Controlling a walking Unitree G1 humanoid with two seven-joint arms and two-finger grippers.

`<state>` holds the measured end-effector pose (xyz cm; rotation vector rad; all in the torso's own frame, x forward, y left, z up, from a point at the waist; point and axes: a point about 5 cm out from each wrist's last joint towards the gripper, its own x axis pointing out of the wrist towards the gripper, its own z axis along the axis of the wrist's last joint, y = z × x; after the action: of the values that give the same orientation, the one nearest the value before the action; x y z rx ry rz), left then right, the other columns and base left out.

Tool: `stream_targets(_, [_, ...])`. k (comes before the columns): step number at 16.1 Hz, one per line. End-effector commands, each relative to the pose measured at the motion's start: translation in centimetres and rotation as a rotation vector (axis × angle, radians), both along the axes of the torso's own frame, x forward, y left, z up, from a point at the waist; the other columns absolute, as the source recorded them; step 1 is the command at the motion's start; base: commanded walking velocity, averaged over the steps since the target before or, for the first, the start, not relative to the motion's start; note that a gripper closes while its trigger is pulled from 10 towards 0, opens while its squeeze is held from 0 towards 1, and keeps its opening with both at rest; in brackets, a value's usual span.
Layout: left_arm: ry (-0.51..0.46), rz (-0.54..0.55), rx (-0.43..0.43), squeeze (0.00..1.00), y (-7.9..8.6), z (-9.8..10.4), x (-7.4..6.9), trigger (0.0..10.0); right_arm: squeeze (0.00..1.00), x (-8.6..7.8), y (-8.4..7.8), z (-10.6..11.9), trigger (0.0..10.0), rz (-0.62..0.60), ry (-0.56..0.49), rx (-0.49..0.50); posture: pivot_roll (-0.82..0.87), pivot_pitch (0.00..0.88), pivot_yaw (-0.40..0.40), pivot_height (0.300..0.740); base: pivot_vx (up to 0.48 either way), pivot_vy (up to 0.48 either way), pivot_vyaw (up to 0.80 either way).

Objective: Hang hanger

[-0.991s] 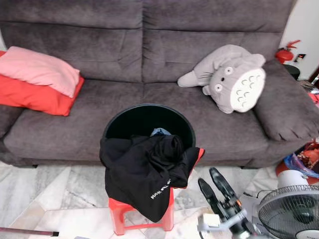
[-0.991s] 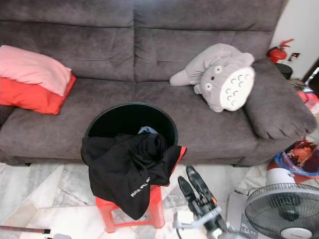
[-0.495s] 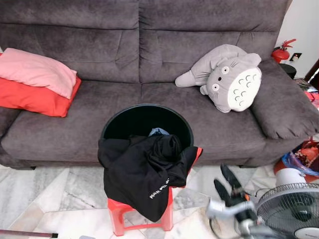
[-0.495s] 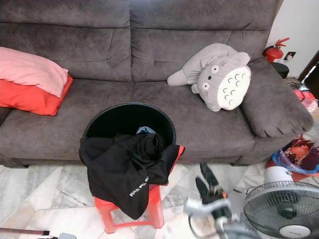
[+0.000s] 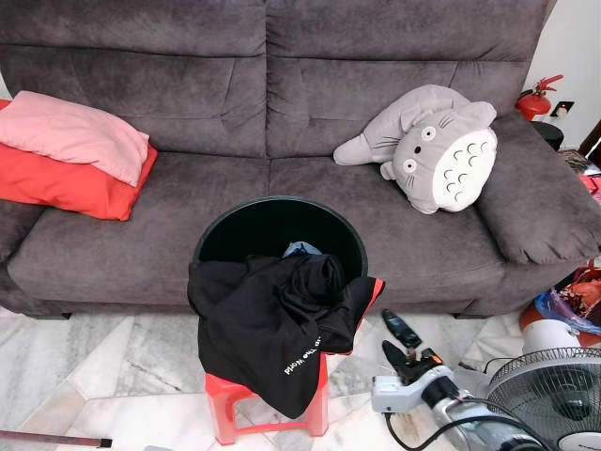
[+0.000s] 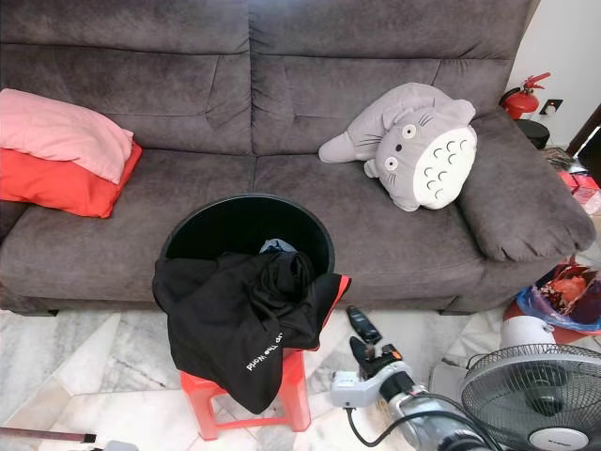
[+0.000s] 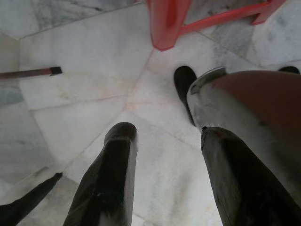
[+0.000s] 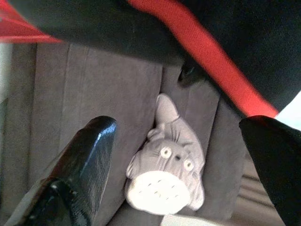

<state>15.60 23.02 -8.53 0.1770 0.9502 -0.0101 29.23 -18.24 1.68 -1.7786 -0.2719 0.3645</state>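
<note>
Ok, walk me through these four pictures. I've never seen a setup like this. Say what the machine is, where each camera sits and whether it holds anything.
This is a walking humanoid robot with two arms, each ending in a two-fingered black pincer. Two pictures come from cameras in its head, looking down at a grey sofa. In front of the sofa a black bin stands on a red stool, with a black garment draped over both. A plush toy and red and pink pillows lie on the sofa, and a fan stands at the right.

The other two pictures come from wrist cameras looking along each pincer's fingers. The right pincer is raised beside the stool, open and empty. The left pincer points at the marble floor, also open and empty.
</note>
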Motion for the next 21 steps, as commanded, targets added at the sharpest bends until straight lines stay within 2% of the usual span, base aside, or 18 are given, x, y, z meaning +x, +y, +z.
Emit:
stream_targets(1, [0.029,0.028,-0.008,0.00,0.3,-0.4,-1.1,10.0,0.00,0.0,0.1,-0.1,10.0,0.024,-0.006,-0.020,0.02,0.170,0.005,0.740,0.000,0.000,0.00])
stream_targets(6, [0.029,0.034,-0.004,0.00,0.6,-0.4,-1.3,10.0,0.00,1.3,0.4,1.7,10.0,0.080,-0.119,-0.040,0.04,0.175,0.006,0.740,0.000,0.000,0.00])
stream_targets(14, [0.034,0.037,-0.003,0.00,0.7,-0.4,-1.5,10.0,0.00,1.5,2.7,1.5,10.0,0.186,-0.081,-0.039,0.06,0.172,0.006,0.740,0.000,0.000,0.00])
stream_targets(17, [0.033,0.039,-0.001,0.00,0.7,-0.4,-1.6,10.0,0.00,1.8,3.6,2.0,10.0,0.220,-0.114,-0.017,0.06,0.175,0.008,0.740,0.000,0.000,0.00])
stream_targets(21, [0.022,0.035,-0.002,0.00,0.6,-0.4,-1.4,10.0,0.00,1.4,4.2,1.9,10.0,0.253,-0.142,0.018,0.06,0.179,0.008,0.740,0.000,0.000,0.00])
